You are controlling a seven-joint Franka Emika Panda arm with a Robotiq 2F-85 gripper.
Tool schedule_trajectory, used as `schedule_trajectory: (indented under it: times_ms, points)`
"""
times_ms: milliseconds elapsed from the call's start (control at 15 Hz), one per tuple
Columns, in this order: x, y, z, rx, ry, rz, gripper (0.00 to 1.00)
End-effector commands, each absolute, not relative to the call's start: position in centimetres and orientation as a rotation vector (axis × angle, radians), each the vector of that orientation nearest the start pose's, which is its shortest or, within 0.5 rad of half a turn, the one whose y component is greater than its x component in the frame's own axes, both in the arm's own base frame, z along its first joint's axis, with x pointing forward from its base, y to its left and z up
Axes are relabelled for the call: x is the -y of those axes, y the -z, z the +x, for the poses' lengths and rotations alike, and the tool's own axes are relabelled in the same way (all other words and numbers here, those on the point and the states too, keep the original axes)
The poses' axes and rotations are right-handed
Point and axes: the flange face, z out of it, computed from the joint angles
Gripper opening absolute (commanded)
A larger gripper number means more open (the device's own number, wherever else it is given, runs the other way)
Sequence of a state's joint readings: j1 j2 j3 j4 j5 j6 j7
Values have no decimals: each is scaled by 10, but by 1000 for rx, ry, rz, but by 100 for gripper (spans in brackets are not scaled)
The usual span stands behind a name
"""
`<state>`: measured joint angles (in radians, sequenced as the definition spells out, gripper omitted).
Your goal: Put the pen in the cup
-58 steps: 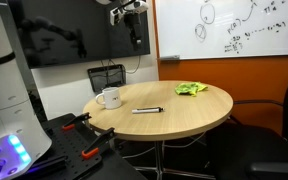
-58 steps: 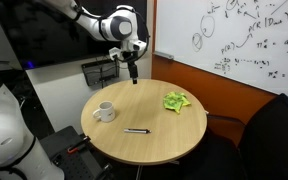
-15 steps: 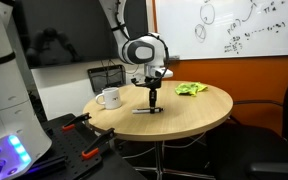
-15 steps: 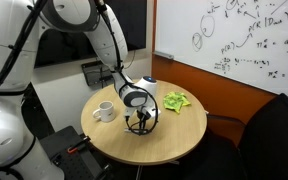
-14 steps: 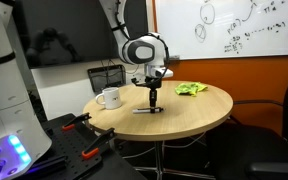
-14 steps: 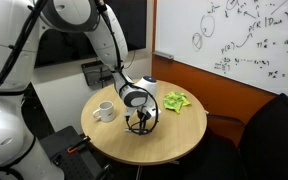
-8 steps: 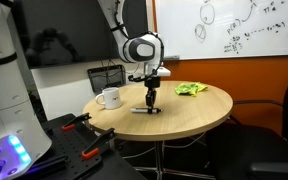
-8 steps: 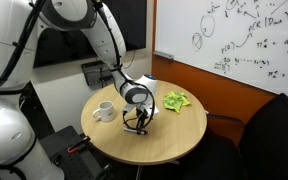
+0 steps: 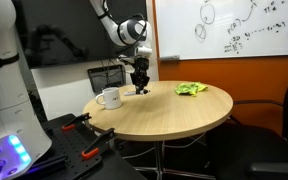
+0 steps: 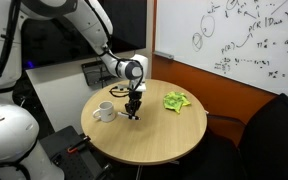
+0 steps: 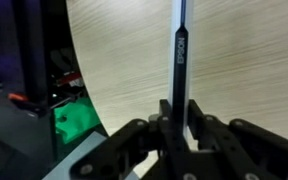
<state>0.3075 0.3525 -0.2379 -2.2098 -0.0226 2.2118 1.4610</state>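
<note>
The pen (image 11: pixel 180 55) is a slim pale stick with a dark section. It is pinched near one end between my gripper's (image 11: pixel 179 125) jaws and reaches out over the wooden table (image 11: pixel 244 70). In both exterior views the gripper (image 9: pixel 140 88) (image 10: pixel 134 112) hangs just above the table, shut, right beside the white cup (image 9: pixel 109 97) (image 10: pixel 104 112). The cup stands upright near the table's edge with its handle showing. In the exterior views the pen itself shows as a pale stick beside the dark fingers.
A crumpled green cloth (image 9: pixel 192 89) (image 10: pixel 175 101) lies on the far side of the round table (image 9: pixel 184 115). A black wire basket (image 9: pixel 106 75) stands behind the cup. Red-handled tools (image 9: pixel 77 122) sit on a low stand, and a black office chair (image 9: pixel 284 110) is beside the table.
The gripper has lifted the pen off the middle of the table. The cup and cloth have not moved.
</note>
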Motion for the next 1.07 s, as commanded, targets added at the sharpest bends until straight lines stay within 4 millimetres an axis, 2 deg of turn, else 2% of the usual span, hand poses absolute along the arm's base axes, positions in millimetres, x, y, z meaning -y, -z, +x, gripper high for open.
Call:
schedule_trajectory:
  times_ms: [0, 133, 333, 533, 800, 1000]
  points:
    - [-49, -231, 515, -2470, -260, -2604, 6]
    - [-64, -242, 515, -2590, -296, -2635, 6]
    - [-98, -246, 510, -2750, -328, -2697, 6]
    - [-132, -244, 511, -2946, -202, -2674, 6]
    - [-168, -231, 527, -3172, 64, -2561, 6]
    - [-184, -223, 537, -3279, 82, -2540, 6]
